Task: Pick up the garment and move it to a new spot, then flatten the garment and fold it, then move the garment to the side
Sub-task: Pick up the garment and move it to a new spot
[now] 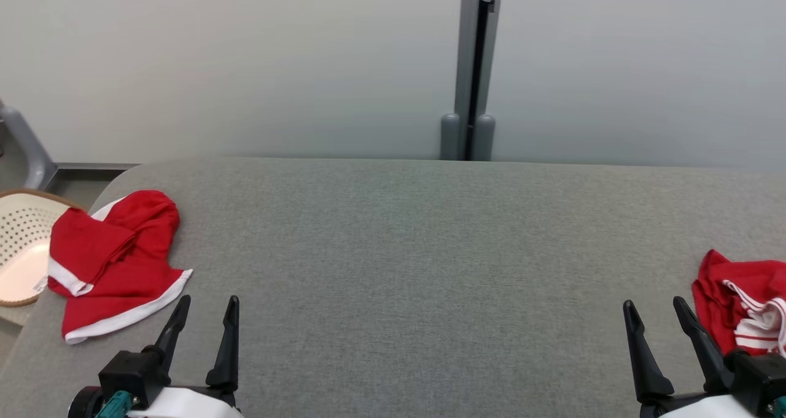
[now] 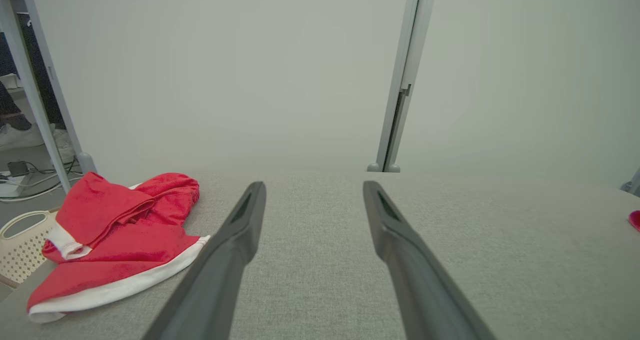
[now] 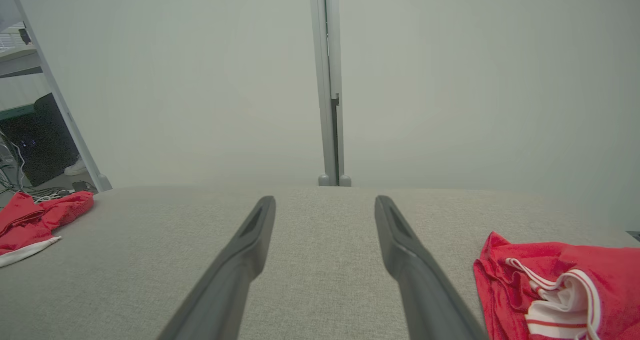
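Observation:
Two crumpled red garments lie on the grey padded table (image 1: 430, 252). One with white hems (image 1: 113, 261) sits at the table's left edge, just up and left of my left gripper (image 1: 209, 301); the left wrist view has it (image 2: 117, 237) left of the fingers. The other, with white stripes (image 1: 746, 304), lies at the right edge beside my right gripper (image 1: 653, 304), and the right wrist view has it (image 3: 560, 290) at the lower right. Both grippers (image 2: 314, 187) (image 3: 325, 200) stand open over bare table, holding nothing. I cannot tell which piece is the task's garment.
A cream perforated basket (image 1: 21, 246) stands off the table's left edge, partly under the left garment. A pale wall with a grey post (image 1: 470, 68) runs behind the table. The wide middle of the table is bare cloth.

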